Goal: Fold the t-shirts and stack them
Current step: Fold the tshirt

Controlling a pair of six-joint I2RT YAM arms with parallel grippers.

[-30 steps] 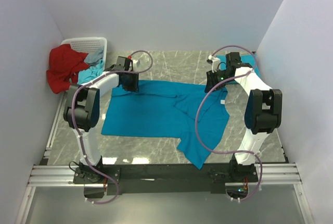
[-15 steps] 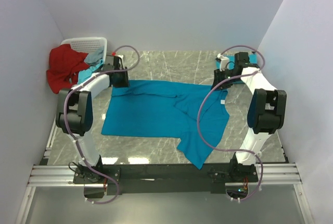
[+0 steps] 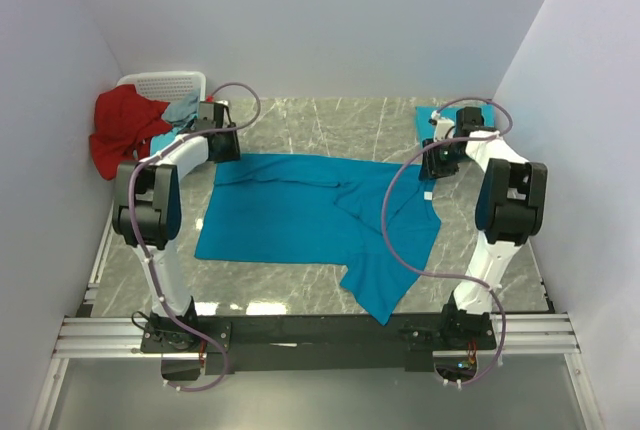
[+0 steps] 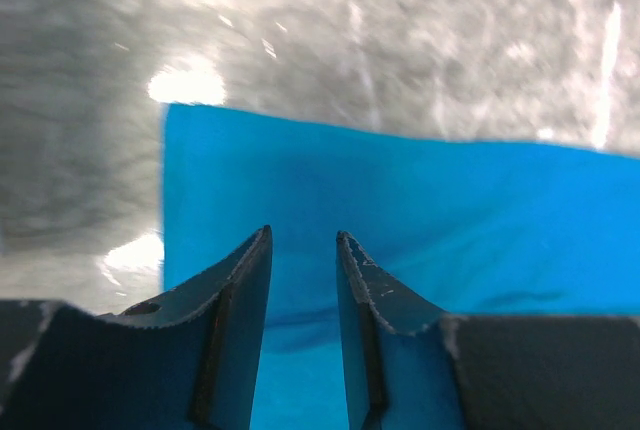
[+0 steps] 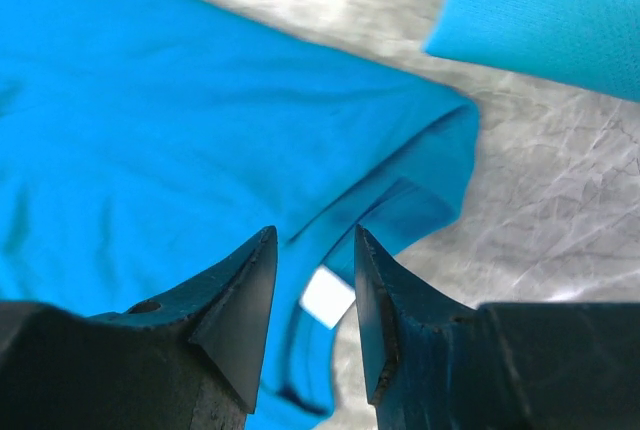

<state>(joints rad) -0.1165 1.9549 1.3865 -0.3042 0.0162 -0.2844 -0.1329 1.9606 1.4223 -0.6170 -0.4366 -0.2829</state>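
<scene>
One teal-blue t-shirt [image 3: 290, 215] lies spread across the middle of the table, with one end trailing toward the near edge. My left gripper [image 3: 222, 147] hovers open over the shirt's far left corner [image 4: 400, 200], with nothing between its fingers [image 4: 240, 300]. At the shirt's far right end my right gripper [image 3: 436, 162] is open above the collar [image 5: 420, 180] and its white label [image 5: 328, 297], holding nothing. A folded teal t-shirt [image 3: 426, 118] lies at the back right, just beyond the right gripper [image 5: 315, 232], and shows as a flat edge [image 5: 560, 10] in the right wrist view.
A white basket [image 3: 165, 85] stands at the back left corner with a red cloth [image 3: 125, 130] and a light blue cloth [image 3: 180, 130] hanging out of it. Walls close in the table on the left, back and right. Grey marble tabletop [image 3: 330, 120] shows beyond the shirt.
Both grippers have swung outward along the shirt's far edge, the left toward the basket and the right toward the folded shirt. Their jaws stand a little wider. The spread shirt has not moved.
</scene>
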